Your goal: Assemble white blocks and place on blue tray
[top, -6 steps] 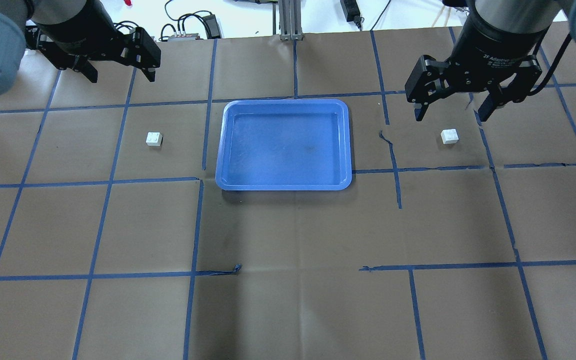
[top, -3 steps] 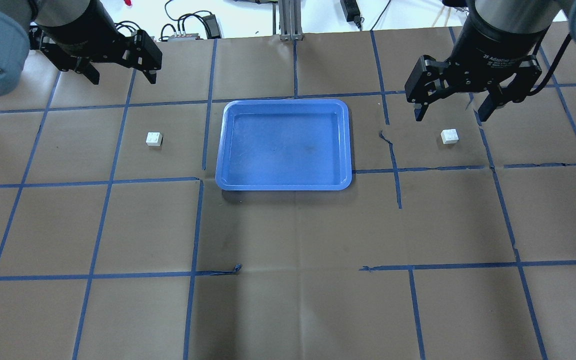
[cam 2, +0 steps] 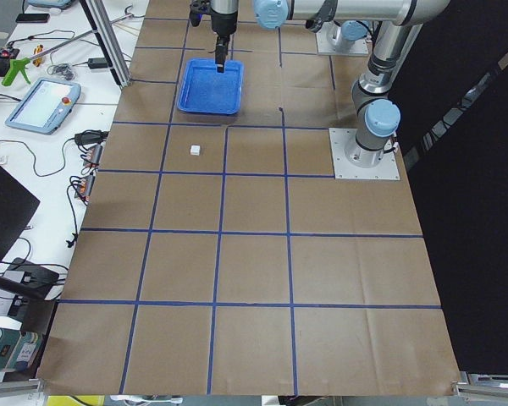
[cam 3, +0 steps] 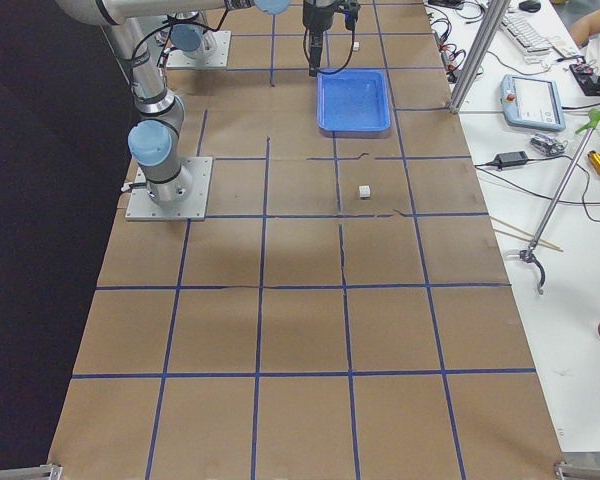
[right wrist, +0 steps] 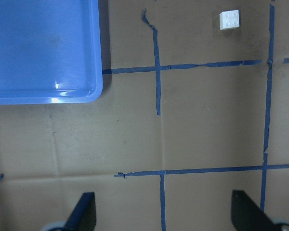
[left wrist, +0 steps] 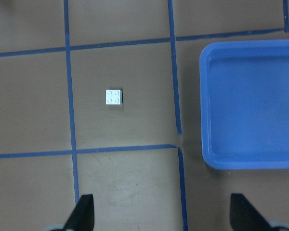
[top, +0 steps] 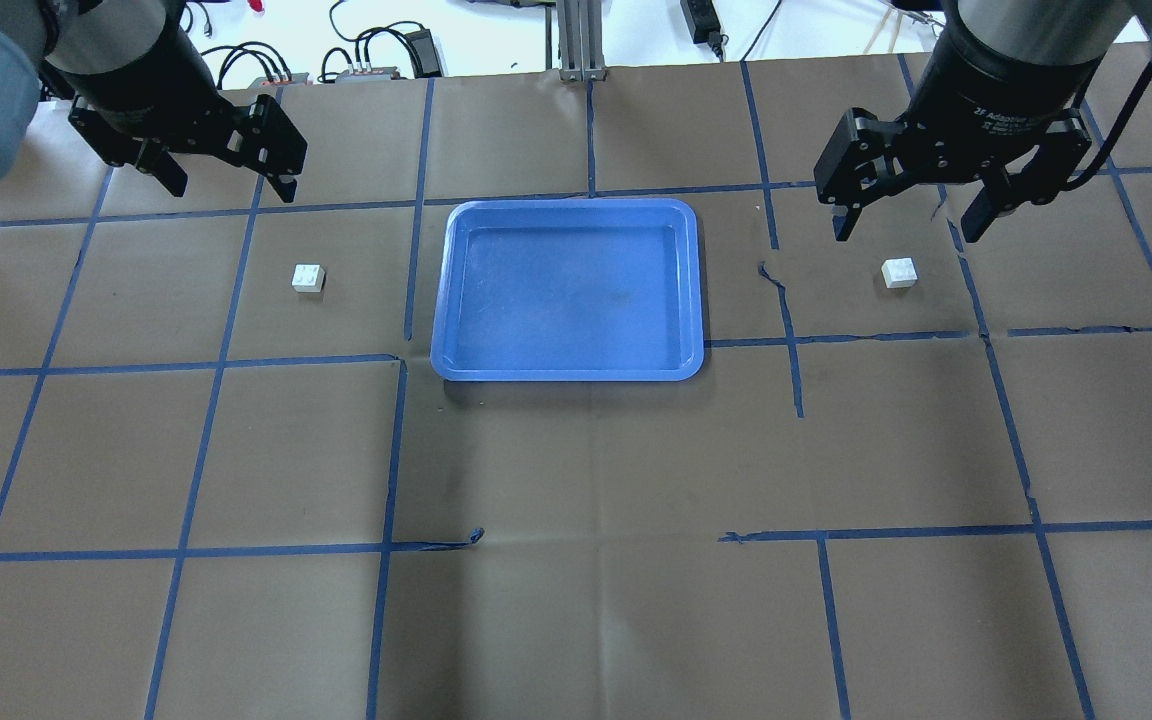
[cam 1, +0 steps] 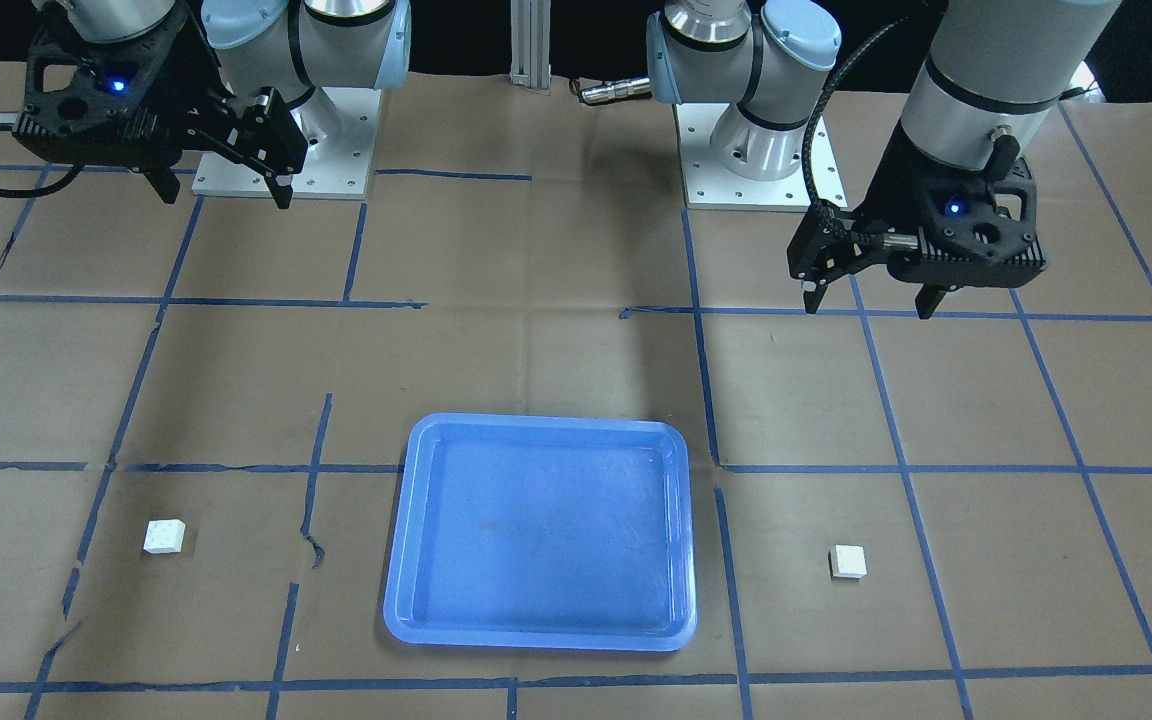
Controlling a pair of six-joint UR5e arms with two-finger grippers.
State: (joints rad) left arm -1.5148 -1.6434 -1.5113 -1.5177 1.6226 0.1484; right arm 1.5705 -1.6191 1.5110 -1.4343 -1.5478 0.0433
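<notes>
Two white blocks lie apart on the brown table. One white block (top: pixel 308 277) is left of the blue tray (top: pixel 568 207), the other white block (top: pixel 899 272) is right of it. The tray holds nothing. My left gripper (top: pixel 231 186) is open and empty, hovering high up near the left block (left wrist: pixel 113 96). My right gripper (top: pixel 906 234) is open and empty, hovering on the near side of the right block (right wrist: pixel 229 19). In the front-facing view, the left gripper (cam 1: pixel 868 308) and right gripper (cam 1: pixel 224 197) are high above the blocks (cam 1: pixel 847 561) (cam 1: pixel 164 536).
Blue tape lines form a grid on the brown paper table cover (top: pixel 576 560). Cables and power supplies (top: pixel 376 55) lie beyond the table's far edge. The robot bases (cam 1: pixel 761 150) stand on the near side of the table.
My left gripper has shifted a little nearer the left block. My right gripper has barely moved. Blocks and tray are unmoved.
</notes>
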